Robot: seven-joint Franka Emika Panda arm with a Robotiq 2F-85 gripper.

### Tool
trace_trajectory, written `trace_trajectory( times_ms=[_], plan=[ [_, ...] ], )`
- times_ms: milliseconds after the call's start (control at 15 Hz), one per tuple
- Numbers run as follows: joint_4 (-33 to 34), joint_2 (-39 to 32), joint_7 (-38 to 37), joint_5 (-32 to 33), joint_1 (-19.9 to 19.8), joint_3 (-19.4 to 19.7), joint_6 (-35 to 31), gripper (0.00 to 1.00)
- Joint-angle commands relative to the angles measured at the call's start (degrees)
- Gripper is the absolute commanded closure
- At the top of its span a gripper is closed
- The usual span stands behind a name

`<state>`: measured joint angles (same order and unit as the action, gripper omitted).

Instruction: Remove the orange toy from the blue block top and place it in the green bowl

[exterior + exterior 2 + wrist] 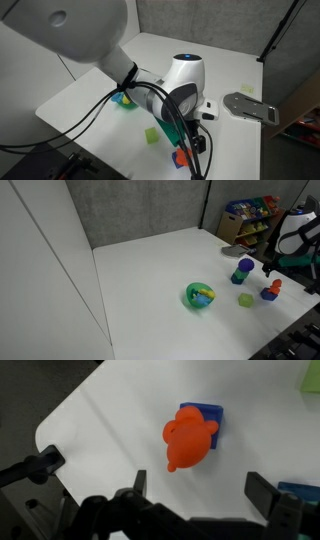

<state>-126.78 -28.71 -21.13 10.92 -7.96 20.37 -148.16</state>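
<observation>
We see the orange toy sitting on top of the blue block, which rests on the white table. Our gripper hangs above them, fingers spread wide and touching neither. In an exterior view the yellow-green cube lies just beside the block. The green bowl stands well apart, with small coloured pieces in it.

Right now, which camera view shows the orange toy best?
The wrist view. There the orange toy is large and unhidden in the middle, sitting on the blue block. In an exterior view it is only a tiny orange speck on the block. In an exterior view a small patch shows below the arm.
</observation>
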Motion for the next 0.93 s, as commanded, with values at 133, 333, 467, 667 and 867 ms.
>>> trace_trajectory(
  times_ms=[133, 333, 467, 667, 867],
  plan=[
    [-0.81, 0.72, -2.17, 0.99, 2.27, 2.81, 2.50, 0.00],
    [-1.94, 0.50, -3.30, 0.84, 2.79, 3.18, 1.01, 0.00],
    [-2.54, 0.21, -3.73, 0.45, 2.84, 3.02, 0.03, 0.00],
    [-3.48, -0.29, -4.62, 0.85, 3.34, 3.53, -2.00, 0.00],
    [-3.77, -1.49, -5.44, 0.93, 4.02, 4.41, -4.14, 0.00]
  ],
)
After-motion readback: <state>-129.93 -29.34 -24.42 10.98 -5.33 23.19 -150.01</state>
